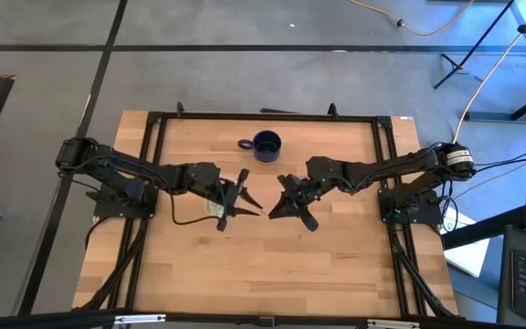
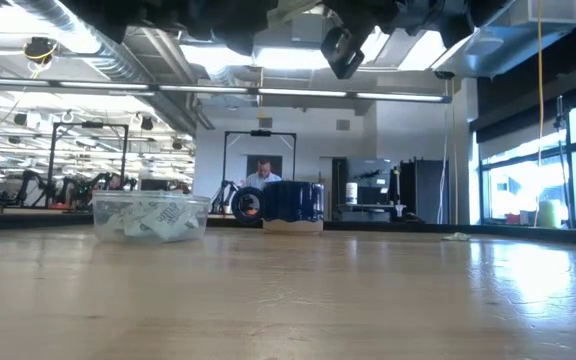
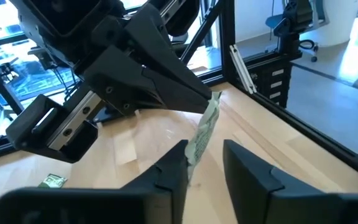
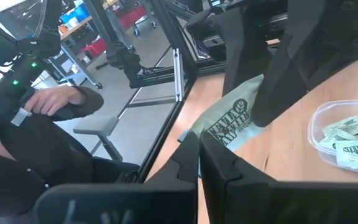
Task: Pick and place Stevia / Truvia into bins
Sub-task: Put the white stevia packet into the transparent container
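Right gripper [image 4: 199,163] is clamped on a Stevia sachet [image 4: 232,121] offered between the parted left gripper [image 3: 205,163] fingers; release should wait until those close, before the tub [image 4: 347,140].

High view hangs straight above the wooden table [image 1: 263,247], mug [image 1: 267,145] near its far edge. Low view sits at tabletop level, facing that mug [image 2: 290,201] and the room behind. Both wrist cameras peer closely past their own fingers, sharing one sachet [image 3: 202,134] [image 4: 232,118].
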You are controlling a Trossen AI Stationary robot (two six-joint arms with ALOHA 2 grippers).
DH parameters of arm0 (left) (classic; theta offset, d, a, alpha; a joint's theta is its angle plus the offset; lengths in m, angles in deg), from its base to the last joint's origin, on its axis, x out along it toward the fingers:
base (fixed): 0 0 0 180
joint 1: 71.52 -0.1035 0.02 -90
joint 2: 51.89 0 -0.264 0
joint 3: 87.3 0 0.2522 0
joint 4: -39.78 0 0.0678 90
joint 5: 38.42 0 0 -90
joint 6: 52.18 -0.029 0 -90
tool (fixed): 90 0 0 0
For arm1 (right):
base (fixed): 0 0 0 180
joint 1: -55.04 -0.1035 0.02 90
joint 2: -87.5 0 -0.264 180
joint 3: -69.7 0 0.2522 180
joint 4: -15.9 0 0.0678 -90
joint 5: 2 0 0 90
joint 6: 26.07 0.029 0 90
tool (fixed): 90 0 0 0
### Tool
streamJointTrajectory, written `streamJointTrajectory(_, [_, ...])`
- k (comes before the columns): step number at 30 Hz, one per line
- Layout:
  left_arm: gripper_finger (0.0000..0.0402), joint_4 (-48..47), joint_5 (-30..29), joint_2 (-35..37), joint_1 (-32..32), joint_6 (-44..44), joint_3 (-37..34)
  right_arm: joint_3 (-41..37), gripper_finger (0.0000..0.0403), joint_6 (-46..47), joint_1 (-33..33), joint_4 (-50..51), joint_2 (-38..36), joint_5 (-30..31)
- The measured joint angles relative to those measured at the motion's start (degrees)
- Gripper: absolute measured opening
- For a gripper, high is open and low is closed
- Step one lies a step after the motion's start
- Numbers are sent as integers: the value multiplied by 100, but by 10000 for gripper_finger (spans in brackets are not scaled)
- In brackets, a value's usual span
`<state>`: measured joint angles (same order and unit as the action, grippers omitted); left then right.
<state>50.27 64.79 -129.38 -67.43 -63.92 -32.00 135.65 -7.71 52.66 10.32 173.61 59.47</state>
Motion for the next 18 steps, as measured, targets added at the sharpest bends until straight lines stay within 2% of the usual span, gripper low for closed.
streamJointTrajectory(8, [10, -1, -2, 0, -2, 4, 0, 0, 9, -89, -1, -13, 0, 9])
streamJointTrajectory(10, [5, -4, -2, 0, -2, 4, 0, 0, 19, -88, -1, -23, 0, 39])
streamJointTrajectory(13, [4, -61, -2, 2, -9, 58, 0, 0, 47, -118, 43, 128, -56, 40])
streamJointTrajectory(18, [3, -415, -9, 4, -75, 358, 0, 0, 117, -218, 274, 749, -337, 166])
